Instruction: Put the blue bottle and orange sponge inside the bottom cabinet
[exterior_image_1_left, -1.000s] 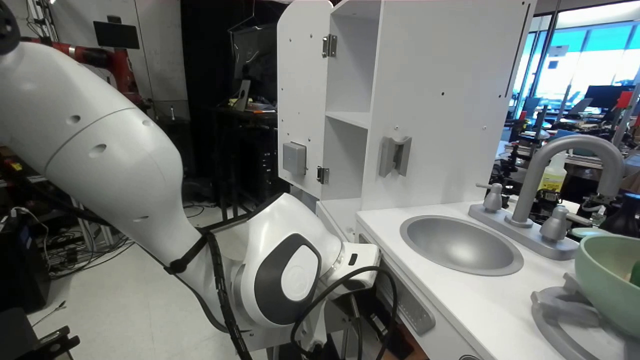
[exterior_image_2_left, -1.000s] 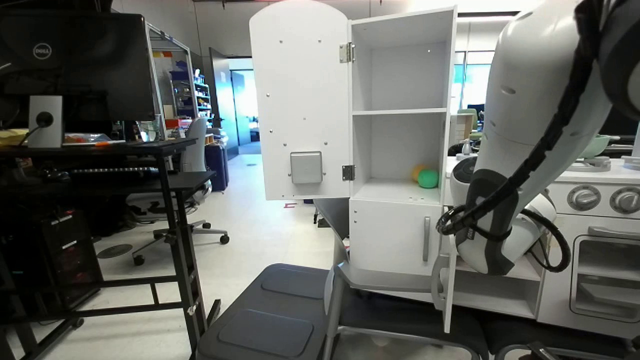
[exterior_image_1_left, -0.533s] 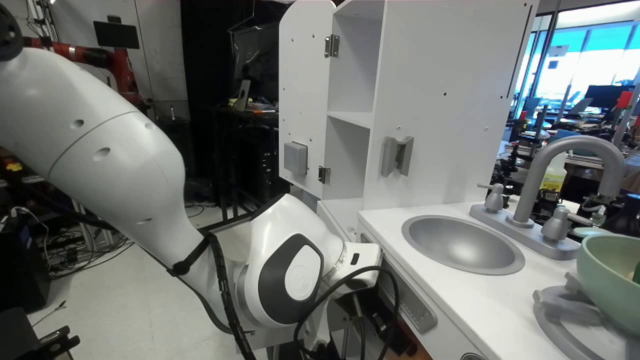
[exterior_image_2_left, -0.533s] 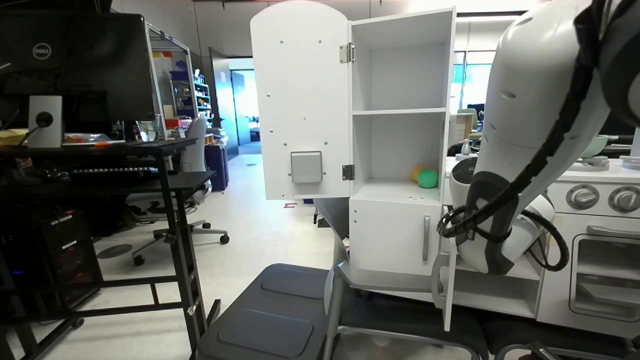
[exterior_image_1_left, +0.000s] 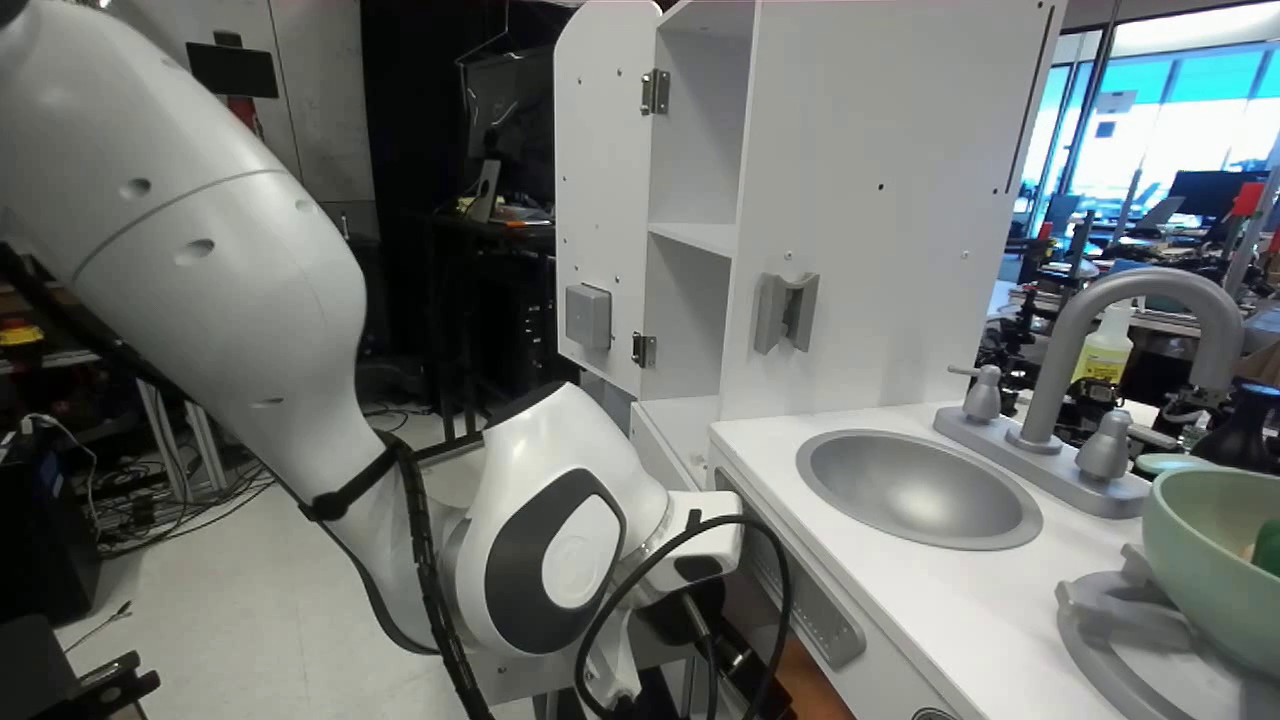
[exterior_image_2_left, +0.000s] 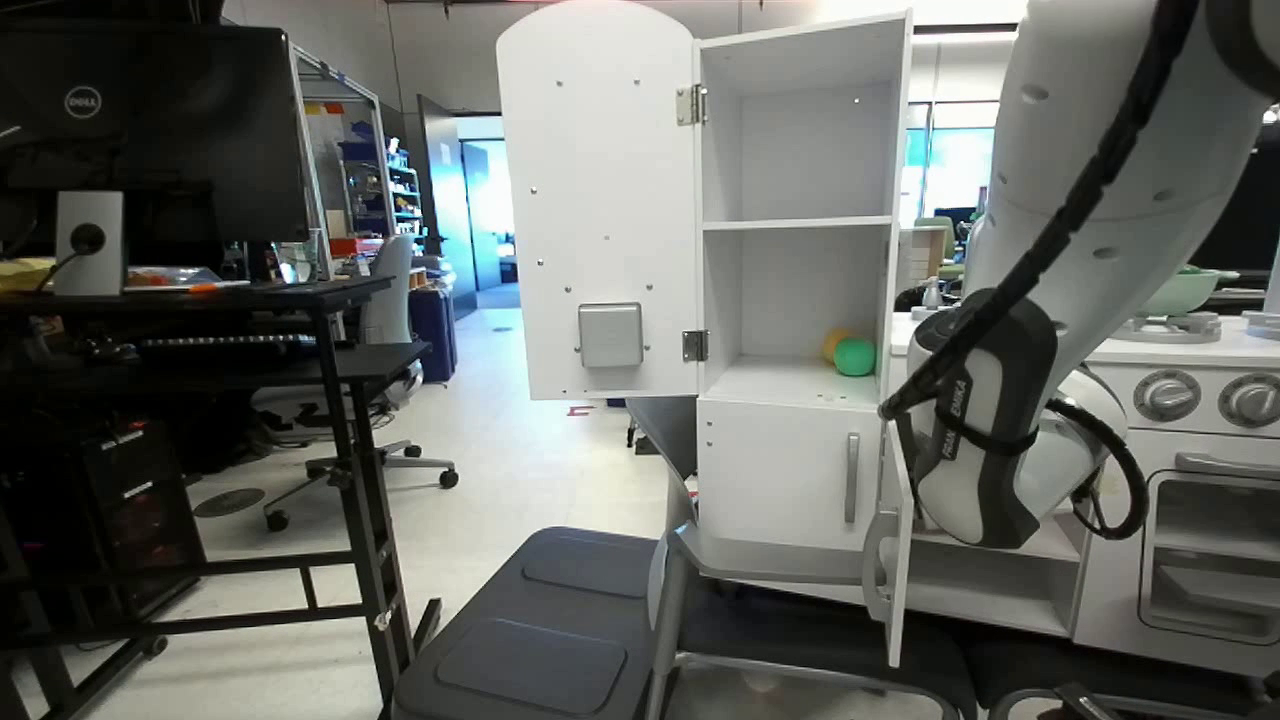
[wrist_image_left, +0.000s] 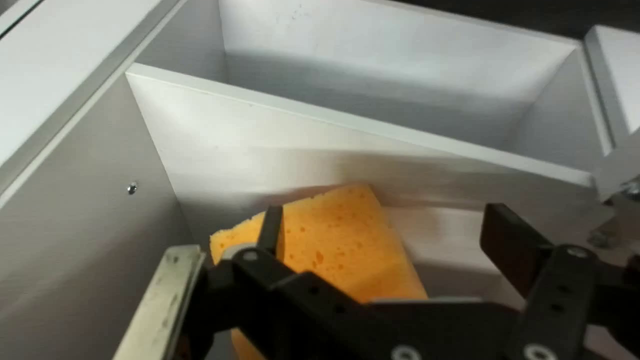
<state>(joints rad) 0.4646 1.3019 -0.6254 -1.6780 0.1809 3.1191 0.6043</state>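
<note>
In the wrist view the orange sponge (wrist_image_left: 335, 235) is inside a compartment of the white bottom cabinet (wrist_image_left: 225, 130), close to a divider board. Whether it leans or lies flat I cannot tell. My gripper (wrist_image_left: 386, 215) stands open, its fingers wide apart. One finger (wrist_image_left: 270, 227) overlaps the sponge's face; the opposite finger (wrist_image_left: 515, 240) is well clear of it, over bare white board. In an exterior view the cabinet's door (exterior_image_2_left: 897, 560) is swung outward and the arm hides part of the opening. The blue bottle is out of view or hidden.
Beside the arm is the tall upper cabinet (exterior_image_2_left: 800, 300), its door (exterior_image_2_left: 610, 200) wide open, with a green ball (exterior_image_2_left: 855, 357) on its lower shelf. On the countertop are a sink (exterior_image_1_left: 920, 490), a faucet (exterior_image_1_left: 1060, 370) and a green bowl (exterior_image_1_left: 1215, 570). A toy oven (exterior_image_2_left: 1215, 550) adjoins the opening.
The arm's forearm and hand have shifted a little back from the countertop, and the forearm has turned somewhat. The cabinet doors look unchanged. The earlier frames do not show the fingers.
</note>
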